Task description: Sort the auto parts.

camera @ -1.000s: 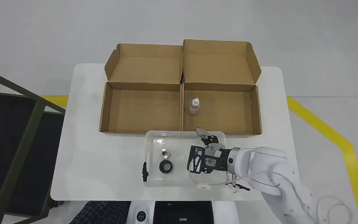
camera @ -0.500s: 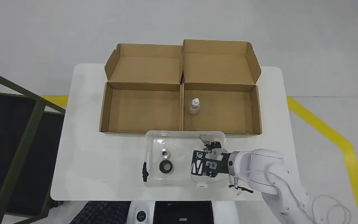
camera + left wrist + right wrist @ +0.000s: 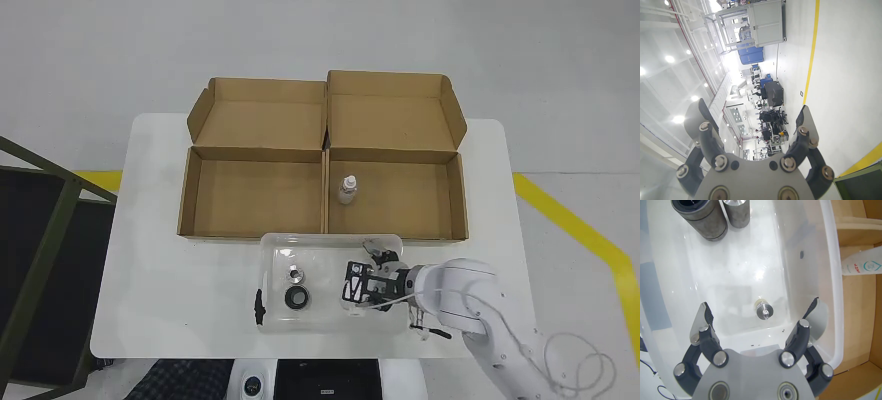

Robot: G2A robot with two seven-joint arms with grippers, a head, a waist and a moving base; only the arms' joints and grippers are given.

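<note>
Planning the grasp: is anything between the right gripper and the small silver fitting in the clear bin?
Nothing visible does. The open right gripper faces the small silver fitting; the two cylinders stand farther off.

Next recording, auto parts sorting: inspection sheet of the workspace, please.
Surface: white table; on it open brown cardboard left box and right box, clear plastic bin.
Job's things: dark grey metal sleeve and grey metal cylinder upright in the bin; small silver metal fitting on its floor; small white plastic bottle in the right box.
Clutter: dark specks in the bin.
Hands: right hand open above the bin, fingers still well above the fitting; left hand open, empty, facing the room.
Cables: thin cable beside the right arm.
Surroundings: yellow floor line; dark green frame beside the table.
</note>
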